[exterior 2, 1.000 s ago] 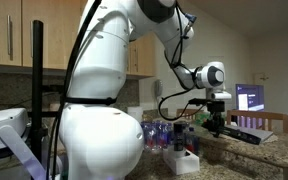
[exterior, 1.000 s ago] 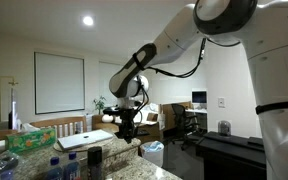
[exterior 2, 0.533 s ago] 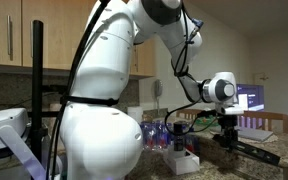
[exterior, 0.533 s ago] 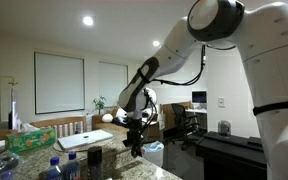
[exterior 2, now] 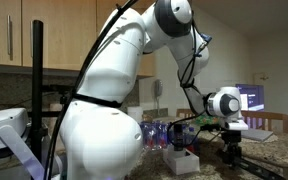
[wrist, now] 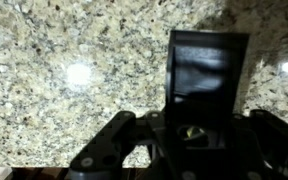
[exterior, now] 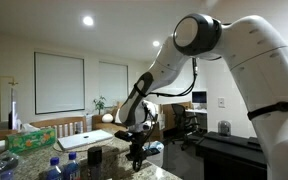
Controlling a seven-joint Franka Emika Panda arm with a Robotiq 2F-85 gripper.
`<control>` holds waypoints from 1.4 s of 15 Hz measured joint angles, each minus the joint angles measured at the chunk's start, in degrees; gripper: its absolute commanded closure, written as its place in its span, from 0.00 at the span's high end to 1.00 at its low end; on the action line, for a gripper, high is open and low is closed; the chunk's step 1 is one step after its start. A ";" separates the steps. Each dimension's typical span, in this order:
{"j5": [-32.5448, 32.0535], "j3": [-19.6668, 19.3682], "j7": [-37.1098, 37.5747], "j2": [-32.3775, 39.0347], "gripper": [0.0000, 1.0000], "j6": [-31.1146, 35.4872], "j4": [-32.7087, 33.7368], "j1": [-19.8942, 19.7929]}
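My gripper (wrist: 194, 130) is shut on a black flat rectangular object (wrist: 209, 65) that sticks out ahead of the jaws over the speckled granite countertop (wrist: 64, 80). In both exterior views the gripper (exterior: 136, 158) (exterior 2: 229, 155) hangs low, close above the countertop (exterior: 134, 173). In an exterior view the black object (exterior 2: 246, 165) runs as a long dark bar from the jaws down toward the counter. Whether it touches the stone I cannot tell.
Several water bottles (exterior: 64, 168) (exterior 2: 164, 133) stand on the counter beside the arm. A white box (exterior 2: 184, 160) sits near them. A laptop (exterior: 84, 140) and a green patterned box (exterior: 29, 140) lie farther back. A lit monitor (exterior 2: 252, 98) stands behind.
The arm has swung down and forward over the last second, bringing the gripper and the black object from mid-height to just above the countertop. The jaws stay shut.
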 measured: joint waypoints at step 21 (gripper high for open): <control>0.59 0.78 0.00 9.61 0.12 -5.09 9.48 2.23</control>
